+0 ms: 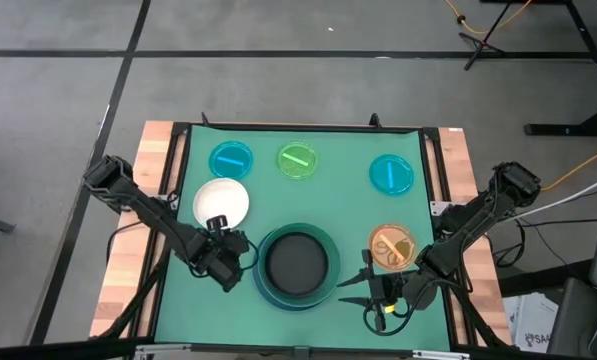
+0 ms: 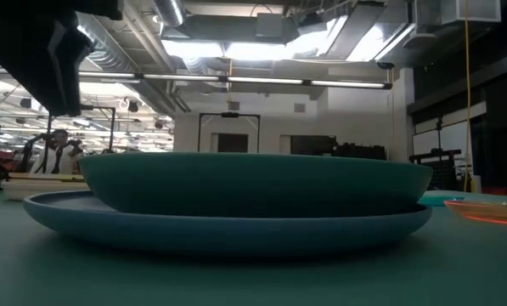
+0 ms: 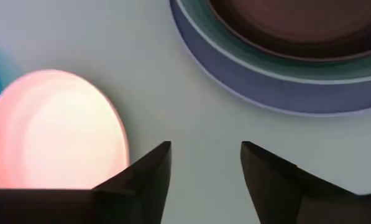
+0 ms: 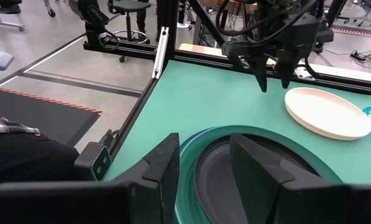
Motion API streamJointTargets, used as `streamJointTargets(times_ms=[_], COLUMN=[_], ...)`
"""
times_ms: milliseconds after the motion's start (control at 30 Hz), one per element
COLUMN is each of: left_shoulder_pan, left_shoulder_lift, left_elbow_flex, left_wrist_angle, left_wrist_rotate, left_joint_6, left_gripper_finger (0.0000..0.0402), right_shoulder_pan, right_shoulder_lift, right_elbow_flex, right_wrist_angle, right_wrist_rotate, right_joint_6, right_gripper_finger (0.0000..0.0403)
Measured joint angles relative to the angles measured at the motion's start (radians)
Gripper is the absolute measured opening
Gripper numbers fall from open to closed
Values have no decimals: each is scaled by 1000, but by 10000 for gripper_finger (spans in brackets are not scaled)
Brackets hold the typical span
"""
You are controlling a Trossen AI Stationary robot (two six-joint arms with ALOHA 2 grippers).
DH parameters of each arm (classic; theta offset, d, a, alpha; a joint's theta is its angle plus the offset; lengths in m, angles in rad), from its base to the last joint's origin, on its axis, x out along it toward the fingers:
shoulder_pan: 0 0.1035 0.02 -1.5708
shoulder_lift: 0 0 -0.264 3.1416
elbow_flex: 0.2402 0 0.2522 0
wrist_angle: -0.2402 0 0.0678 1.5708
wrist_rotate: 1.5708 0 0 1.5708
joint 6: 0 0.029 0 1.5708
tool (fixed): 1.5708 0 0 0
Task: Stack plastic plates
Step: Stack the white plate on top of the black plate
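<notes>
My left gripper [image 1: 221,262] hangs with its fingers apart and empty, over the bare mat between the white plate [image 1: 221,203] and the stack near the front edge. That stack holds the black plate [image 1: 297,263] inside the teal-green plate [image 1: 321,240], which sits on the light-blue plate [image 2: 228,228]. My right gripper [image 1: 378,295] waits open and empty at the front edge, just beside the orange plate [image 1: 392,247].

Risks, in my judgement: the white plate lies flat with a low rim, so a shallow approach may let my fingers slide over the edge or push the plate toward the left edge instead of lifting it. Carried tilted, it could clip the stack's raised rim and shift the plates. The small translucent plates, two blue [image 1: 231,159] [image 1: 391,174] and one green [image 1: 298,160] along the far edge, look light and liable to skid.

The surface is a green mat [image 1: 343,200] on a wooden table [image 1: 148,170]. Beyond it is an open workshop with ceiling lights and a person in the distance.
</notes>
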Motion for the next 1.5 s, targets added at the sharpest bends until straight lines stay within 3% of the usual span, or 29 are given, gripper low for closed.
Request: streamJointTargets(times_ms=[167,533,933,1500], left_shoulder_pan=[23,54,112,120], left_shoulder_lift=[0,0,1,1], left_elbow_flex=[0,-12,-267,-359], left_wrist_angle=[2,-63,-15,70], left_wrist_rotate=[-53,5,164,69], left_joint_6=[22,97,128,227], left_gripper_finger=[189,178,178,178], right_shoulder_pan=[0,0,0,0], right_shoulder_lift=[0,0,0,0], right_elbow_flex=[0,0,0,0], right_wrist_angle=[0,0,-1,0], right_wrist_rotate=[0,0,0,0], right_joint_6=[0,0,0,0], right_gripper_finger=[134,134,134,134])
